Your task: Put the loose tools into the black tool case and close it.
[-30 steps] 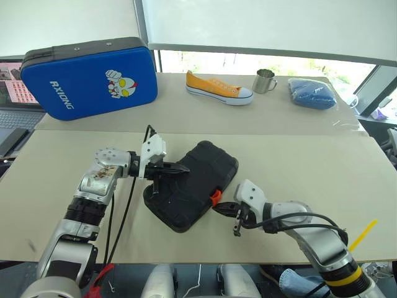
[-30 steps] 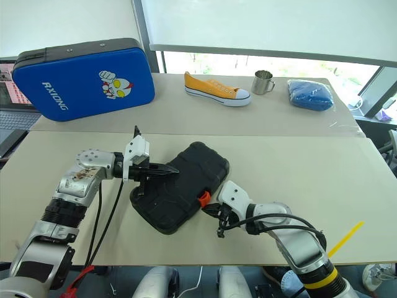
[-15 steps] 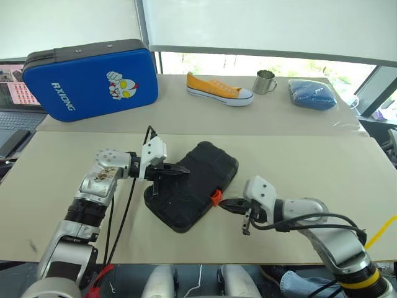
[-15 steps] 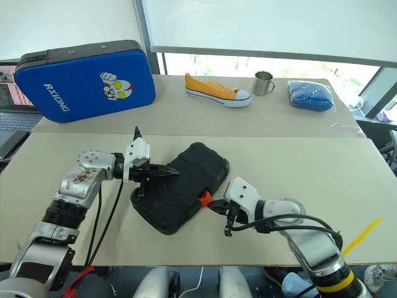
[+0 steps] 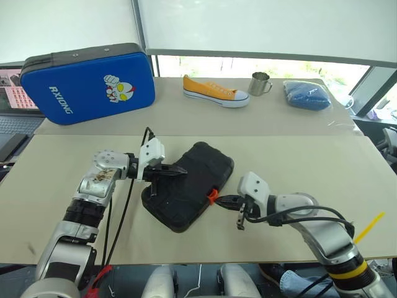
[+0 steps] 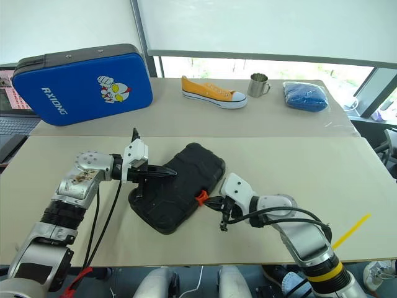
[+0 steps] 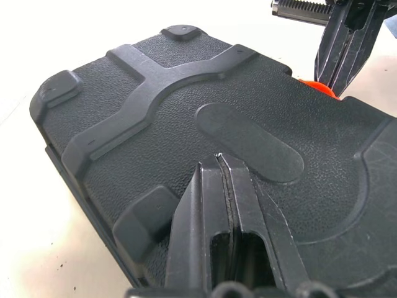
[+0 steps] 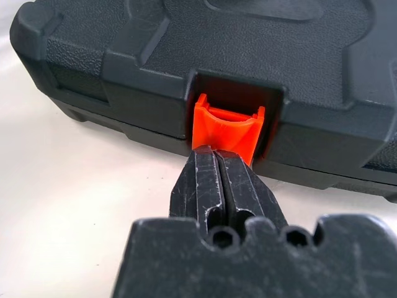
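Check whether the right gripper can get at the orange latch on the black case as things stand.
Probably yes: the right gripper, jaws shut, sits right at the orange latch on the closed black case, with nothing between them.

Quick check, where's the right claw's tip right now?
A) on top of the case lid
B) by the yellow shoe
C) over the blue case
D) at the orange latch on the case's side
D: the right claw, fingers shut, has its tip at the orange latch on the side of the closed black case; it's the left claw that rests on the lid.
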You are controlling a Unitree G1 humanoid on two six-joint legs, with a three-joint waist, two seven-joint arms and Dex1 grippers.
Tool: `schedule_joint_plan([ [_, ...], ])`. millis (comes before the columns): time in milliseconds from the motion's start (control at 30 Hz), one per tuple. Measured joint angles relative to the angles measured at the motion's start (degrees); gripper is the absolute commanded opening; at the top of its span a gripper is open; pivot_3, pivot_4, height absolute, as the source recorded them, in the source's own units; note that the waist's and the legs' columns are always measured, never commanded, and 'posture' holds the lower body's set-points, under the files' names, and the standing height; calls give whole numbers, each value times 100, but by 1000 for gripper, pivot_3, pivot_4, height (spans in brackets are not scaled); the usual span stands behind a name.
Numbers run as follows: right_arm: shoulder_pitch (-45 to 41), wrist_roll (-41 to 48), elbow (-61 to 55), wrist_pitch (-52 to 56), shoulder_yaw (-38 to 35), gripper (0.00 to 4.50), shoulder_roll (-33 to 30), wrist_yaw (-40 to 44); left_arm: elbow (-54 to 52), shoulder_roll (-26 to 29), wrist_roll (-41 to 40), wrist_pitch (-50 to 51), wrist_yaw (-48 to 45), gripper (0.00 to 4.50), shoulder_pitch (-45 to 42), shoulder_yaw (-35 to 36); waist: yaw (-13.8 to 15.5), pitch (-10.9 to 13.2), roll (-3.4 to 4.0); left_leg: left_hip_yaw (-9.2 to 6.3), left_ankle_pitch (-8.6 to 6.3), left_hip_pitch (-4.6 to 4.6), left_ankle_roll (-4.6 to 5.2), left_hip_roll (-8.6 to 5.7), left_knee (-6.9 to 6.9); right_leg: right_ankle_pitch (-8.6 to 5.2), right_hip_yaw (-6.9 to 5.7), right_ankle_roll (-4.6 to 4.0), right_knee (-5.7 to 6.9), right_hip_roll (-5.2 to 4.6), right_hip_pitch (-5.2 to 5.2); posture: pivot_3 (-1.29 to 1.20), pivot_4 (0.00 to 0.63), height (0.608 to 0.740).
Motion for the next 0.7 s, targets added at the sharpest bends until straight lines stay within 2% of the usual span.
schedule_joint_plan([
  [700, -245, -162, 625, -341, 92, 0, 492, 128, 3, 75, 51, -104, 42, 18, 257, 83, -91, -36, 34, 19, 0, 54, 0, 29, -22, -10, 22, -10, 5, 53, 16, 0, 150, 740],
])
